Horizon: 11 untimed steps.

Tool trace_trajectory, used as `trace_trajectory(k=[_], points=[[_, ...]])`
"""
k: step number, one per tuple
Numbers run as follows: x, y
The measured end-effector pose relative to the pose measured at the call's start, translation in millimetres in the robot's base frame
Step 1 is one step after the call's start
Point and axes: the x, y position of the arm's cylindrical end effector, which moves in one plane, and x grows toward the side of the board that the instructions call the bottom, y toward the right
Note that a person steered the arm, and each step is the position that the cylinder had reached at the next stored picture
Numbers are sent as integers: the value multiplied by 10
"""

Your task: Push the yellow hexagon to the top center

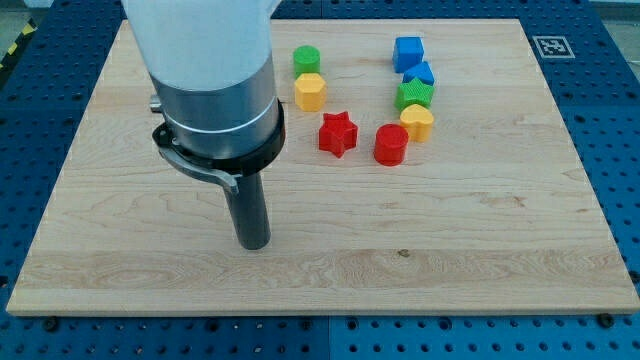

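Camera view: arm housing cut off at the view's top, hiding part of the table (480, 250) behind it. No claw on this rod, so no claw state to tell. My tip (254, 244) rests well apart from all blocks. Eight blocks, all up and to the view's right of my tip: yellow hexagon (310, 92), touching green cylinder (306, 59) above it; red star (338, 134) nearest, red cylinder (391, 145); two blue, one green, one yellow, shapes unclear.
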Motion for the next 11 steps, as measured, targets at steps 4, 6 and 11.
trace_trajectory(k=[4,6,11], points=[[-1212,-284],[-1875,445],[-2216,1010]])
